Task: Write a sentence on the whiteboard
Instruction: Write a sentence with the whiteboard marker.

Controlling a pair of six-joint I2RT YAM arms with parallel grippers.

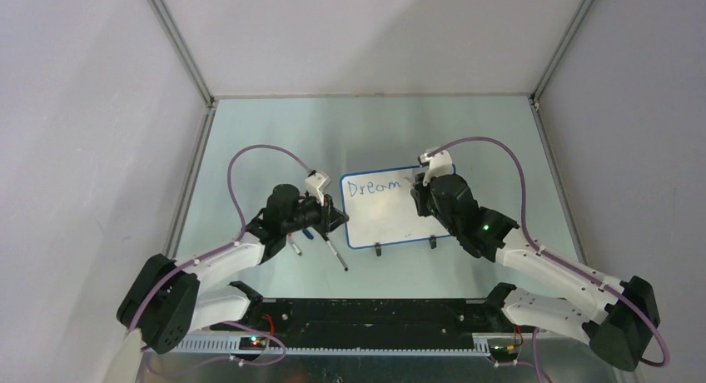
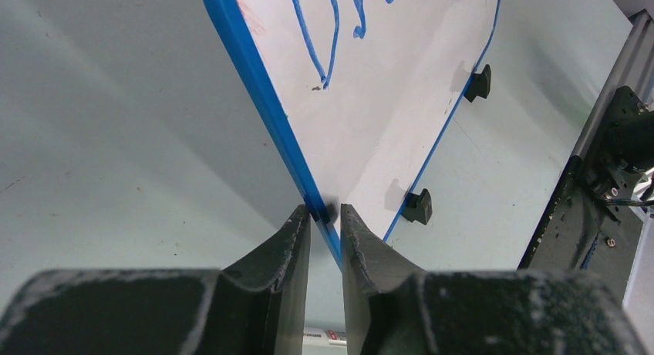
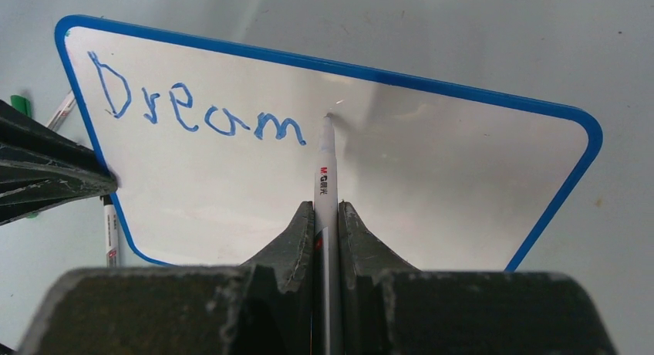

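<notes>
The whiteboard (image 1: 391, 221) stands on the table between the arms, its two black clip feet (image 1: 405, 247) on the near edge. The sentence (image 1: 372, 188) reads "Dream" in blue on the top line; it also shows in the right wrist view (image 3: 193, 112). My left gripper (image 1: 340, 219) is shut on the board's left blue rim (image 2: 270, 108), one finger on each side. My right gripper (image 1: 419, 186) is shut on a white marker (image 3: 325, 181). The marker's tip (image 3: 328, 119) touches the board just right of the "m".
Loose markers lie left of the board near my left gripper: one (image 1: 337, 255) by the board's near-left corner, another (image 1: 293, 246) under the left arm. A green-capped one (image 3: 21, 104) shows at the left of the right wrist view. The black base rail (image 1: 358, 312) runs along the near edge.
</notes>
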